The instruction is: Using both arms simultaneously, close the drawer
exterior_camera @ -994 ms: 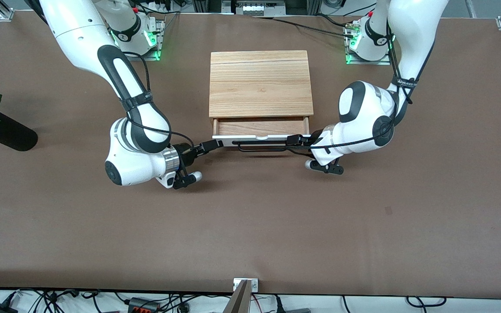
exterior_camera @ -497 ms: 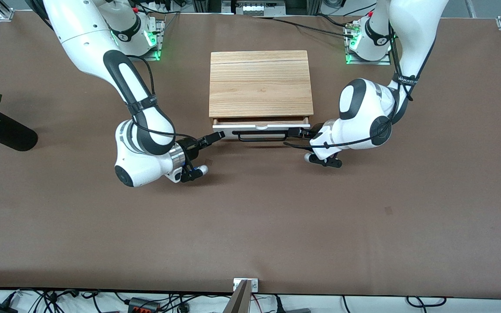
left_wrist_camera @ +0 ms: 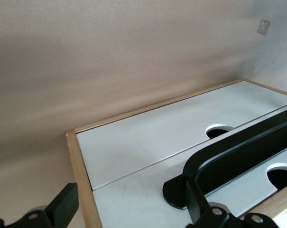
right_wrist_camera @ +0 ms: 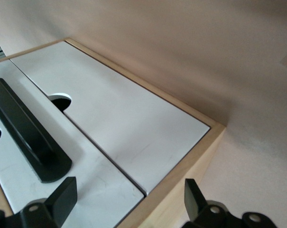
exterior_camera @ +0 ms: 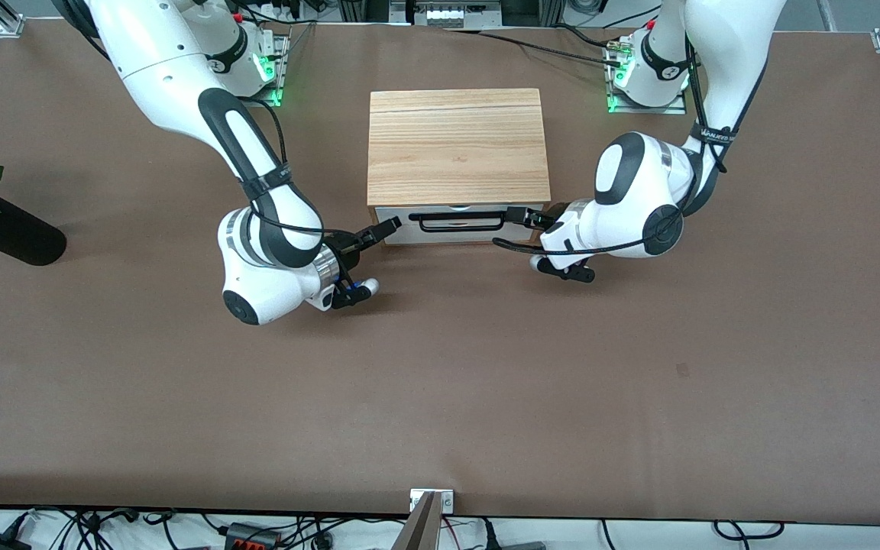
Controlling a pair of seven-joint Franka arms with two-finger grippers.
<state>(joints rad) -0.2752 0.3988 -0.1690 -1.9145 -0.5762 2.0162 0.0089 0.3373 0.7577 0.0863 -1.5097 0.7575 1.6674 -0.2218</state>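
Your two tools sit nearest the camera, both at the drawer (exterior_camera: pixel 448 224) front. Right tool (exterior_camera: pixel 388 226) is at the panel corner toward the right arm's end of the worktop (exterior_camera: pixel 440 382); its wrist view shows both fingers (right_wrist_camera: pixel 62 198) spread wide, straddling the cabinet's corner edge, gripping nothing. Left tool (exterior_camera: pixel 518 215) is at the opposite corner, just beside the end of the handle (exterior_camera: pixel 455 221); its fingers (left_wrist_camera: pixel 65 205) are spread apart too, one off the cabinet's side, the other by the handle's foot, not clamped on anything.

Next farther, the drawer itself: the white front panel reads flush with the cabinet (exterior_camera: pixel 457 145) face, no wood bottom visible from above. In both wrist views the panel sits level with the white panel next to it, only a thin seam between.

So you're at the end of the push step; the drawer looks shut or as good as shut. I judge the task nearly done.

Next move: check that both corners are seated evenly, give a last light even press if not, then back both tools straight off toward the camera. Watch the left tool's finger near the handle so that it does not snag and drag the drawer open.

Farthest, the arm bases stand along the worktop edge. A black vase (exterior_camera: pixel 8 229) with a rose lies at the right arm's end, well apart.
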